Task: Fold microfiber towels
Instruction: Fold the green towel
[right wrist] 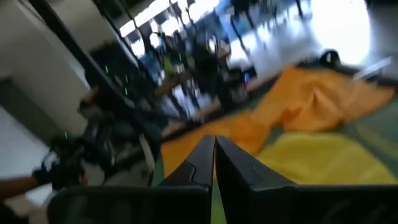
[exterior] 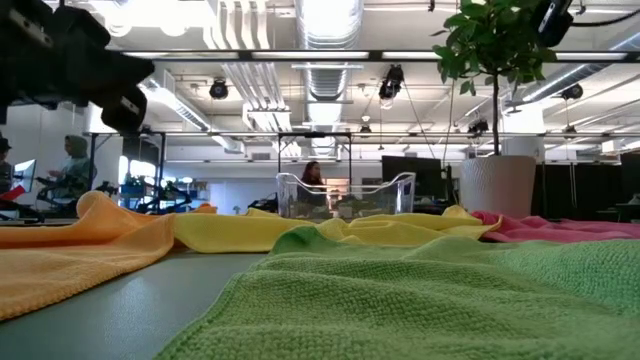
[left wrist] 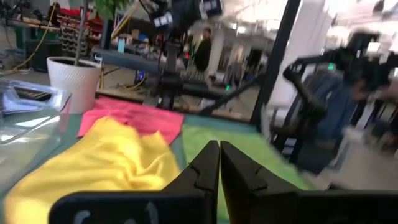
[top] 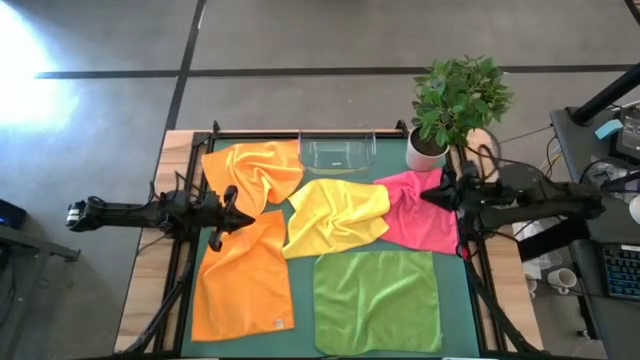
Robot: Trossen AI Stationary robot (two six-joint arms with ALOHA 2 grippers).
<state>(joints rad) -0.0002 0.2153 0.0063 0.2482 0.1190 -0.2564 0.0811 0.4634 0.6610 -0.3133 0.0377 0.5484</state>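
Desk [top: 200, 200]: green mat surface, dark frame rails along the edges.

Flat orange towel [top: 243, 278]: spread at the near left, small label at its near right corner.

Crumpled orange towel [top: 252, 172]: bunched at the far left, beside the tray's left end.

Yellow towel [top: 335, 214]: rumpled at centre, its near left corner meeting the right edge of the flat orange towel, touching the pink one.

Hot pink towel [top: 420, 212]: rumpled at the right, its far edge close to the plant pot.

Lime green towel [top: 377, 300]: spread flat at the near centre-right, its far edge just under the yellow and pink cloths; fills the foreground of the low view.

Clear plastic tray [top: 337, 153]: at the far edge, centre.

Potted plant [top: 455, 105]: white pot, far right corner.

Left end effector [top: 238, 213]: poised at the left side between the two orange towels, fingers pressed together, holding nothing; same closed fingers [left wrist: 206, 163] seen in its wrist view.

Right end effector [top: 432, 196]: poised over the pink towel at the right side, fingers [right wrist: 204, 154] closed together, empty.

People visible in the room beyond the desk.
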